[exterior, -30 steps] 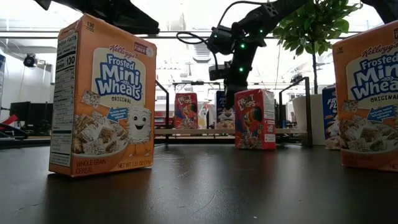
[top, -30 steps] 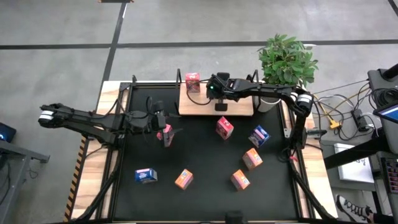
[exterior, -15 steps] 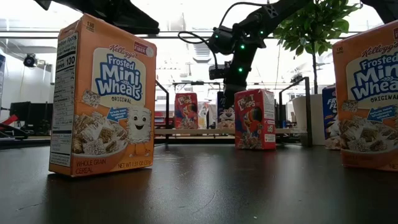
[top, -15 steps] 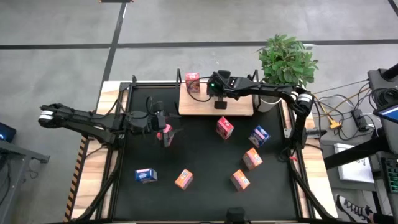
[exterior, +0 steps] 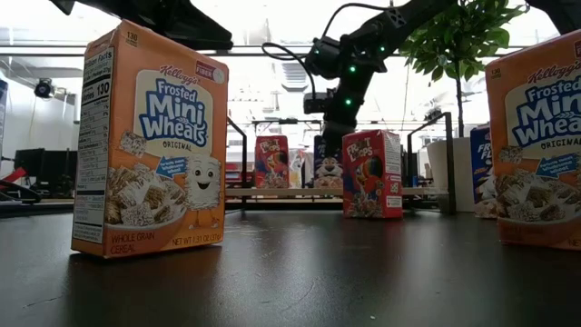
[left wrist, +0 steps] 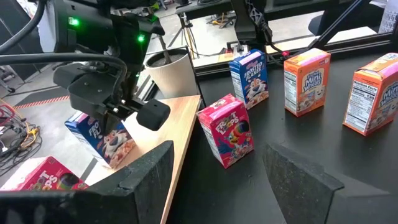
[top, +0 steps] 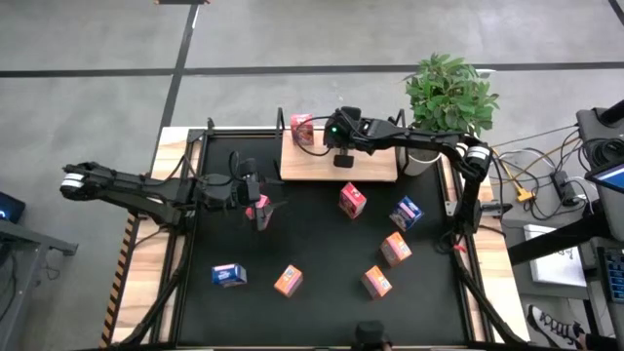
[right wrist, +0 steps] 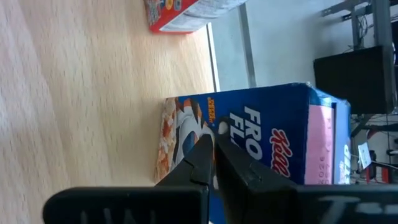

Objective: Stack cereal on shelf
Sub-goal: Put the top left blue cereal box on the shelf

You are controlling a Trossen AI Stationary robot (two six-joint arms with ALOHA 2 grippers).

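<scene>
Even, diffuse light fills the overhead view, with only soft, short shadows under the arms. At table height, the bright room behind the right gripper (exterior: 329,127) is washed out, and the black tabletop (exterior: 300,272) shows a dull sheen. Through the right wrist camera, the fingers (right wrist: 208,163) are blurred, while the blue box (right wrist: 261,146) beyond them is sharper.

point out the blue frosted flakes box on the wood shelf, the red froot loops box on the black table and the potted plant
blue Frosted Flakes box (left wrist: 99,138), left wrist view, on its printed front.
red Froot Loops box (left wrist: 227,132), left wrist view, on its front face.
potted plant (top: 448,93), high view, on the leaves.
</scene>
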